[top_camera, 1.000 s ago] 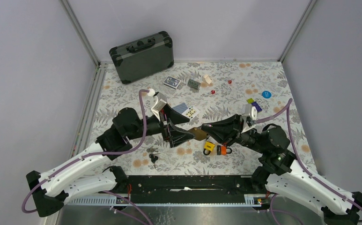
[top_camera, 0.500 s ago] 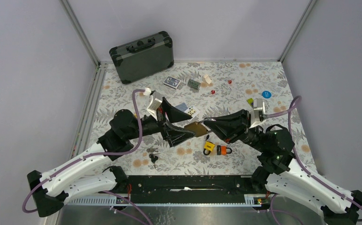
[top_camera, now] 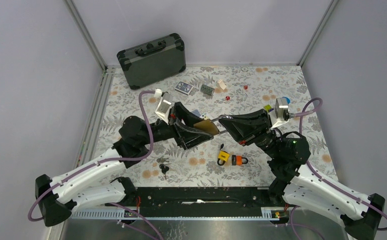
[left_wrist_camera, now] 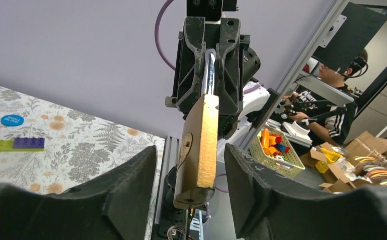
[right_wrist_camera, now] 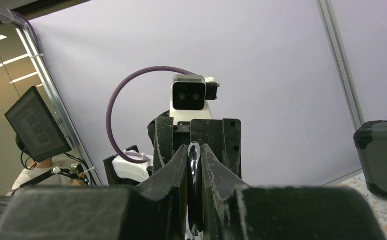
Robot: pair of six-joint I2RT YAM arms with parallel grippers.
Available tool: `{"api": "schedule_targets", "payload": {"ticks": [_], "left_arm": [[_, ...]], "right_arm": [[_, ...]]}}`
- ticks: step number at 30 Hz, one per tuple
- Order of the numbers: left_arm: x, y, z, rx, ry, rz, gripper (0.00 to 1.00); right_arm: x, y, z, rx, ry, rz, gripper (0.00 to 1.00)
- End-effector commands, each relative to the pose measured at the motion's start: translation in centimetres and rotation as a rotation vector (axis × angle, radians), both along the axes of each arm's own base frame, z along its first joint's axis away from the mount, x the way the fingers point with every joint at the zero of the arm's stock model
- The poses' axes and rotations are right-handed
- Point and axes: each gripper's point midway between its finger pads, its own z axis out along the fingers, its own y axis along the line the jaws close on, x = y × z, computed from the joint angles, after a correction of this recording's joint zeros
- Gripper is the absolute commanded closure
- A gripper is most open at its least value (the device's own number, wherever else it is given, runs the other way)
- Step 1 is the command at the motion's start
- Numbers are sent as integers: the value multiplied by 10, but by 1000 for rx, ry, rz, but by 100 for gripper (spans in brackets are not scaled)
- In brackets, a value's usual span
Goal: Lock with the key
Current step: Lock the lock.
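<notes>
My right gripper (top_camera: 222, 125) is shut on the steel shackle (right_wrist_camera: 194, 190) of a brass padlock (top_camera: 209, 125) and holds it in the air above the middle of the table. In the left wrist view the padlock's body (left_wrist_camera: 200, 145) hangs between my left gripper's (left_wrist_camera: 191, 150) jaws. A gap shows on each side, so they are open and not touching it. A small bunch of dark keys (top_camera: 162, 166) lies on the floral cloth below the left arm, apart from both grippers.
A small yellow padlock (top_camera: 224, 157) and an orange one (top_camera: 239, 160) lie below the right gripper. A dark case (top_camera: 151, 60) stands at the back left. A card deck (top_camera: 184, 88), dice and toy bricks (left_wrist_camera: 21, 144) lie scattered at the back.
The right gripper has carried the brass padlock up and away from the near edge. The left gripper followed, and its jaws have narrowed around the padlock's body.
</notes>
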Motion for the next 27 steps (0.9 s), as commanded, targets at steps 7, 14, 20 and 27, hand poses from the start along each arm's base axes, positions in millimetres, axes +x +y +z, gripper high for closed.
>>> {"api": "schedule_targets", "payload": {"ticks": [7, 14, 20, 27], "left_arm": [[-13, -4, 39, -123, -58, -69, 44], [-9, -8, 44, -130, -55, -58, 55], [-8, -15, 47, -135, -53, -81, 66], [-8, -21, 40, -128, -40, -92, 59]], "right_arm": [[-18, -42, 58, 260, -83, -13, 100], [-15, -39, 52, 254, -62, -11, 100], [-12, -39, 43, 264, -36, -8, 100], [-13, -44, 45, 275, -43, -21, 100]]}}
